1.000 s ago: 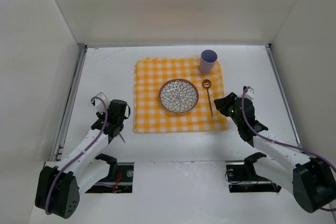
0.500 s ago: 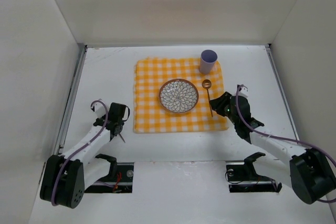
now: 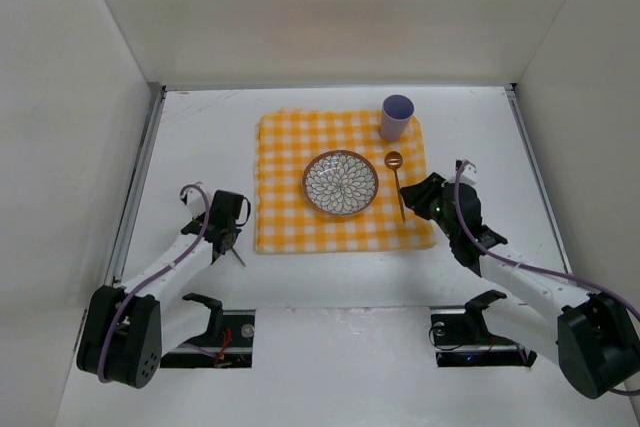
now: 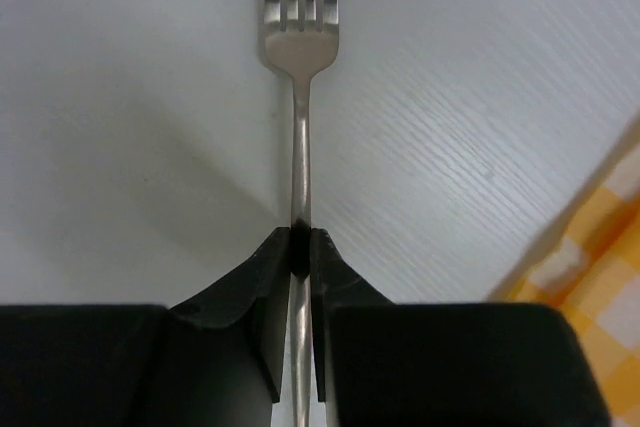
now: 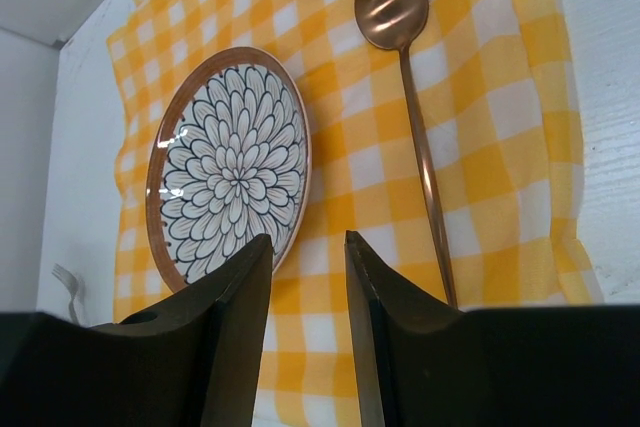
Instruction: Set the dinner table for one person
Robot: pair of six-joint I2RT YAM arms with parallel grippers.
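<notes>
Pinching the fork [image 4: 300, 77] over the bare bench [image 3: 200, 127], just left of the cloth [image 3: 285, 147].

Held at the thin handle by the left end effector [image 4: 300, 247], pressed together on both sides, tines pointing away; on the bench or just above it, cannot tell. Probably gripped so to bring it to the free left side of the plate [image 5: 235, 172], the usual place of a fork. Smooth grey metal, slim and hard, so likely easy to slip or turn in the grip. On the other side, right end effector [image 5: 307, 239] spread and holding nothing, near the lower end of the copper-coloured spoon [image 5: 420, 137], laid right of the plate. Round plate with petal pattern and brown rim at the middle of the cloth; lilac cup [image 3: 397, 115] upright at the far right corner. Soft yellow-and-white checks, edges slightly wavy, spread on the matte white bench under everything, between white walls.
</notes>
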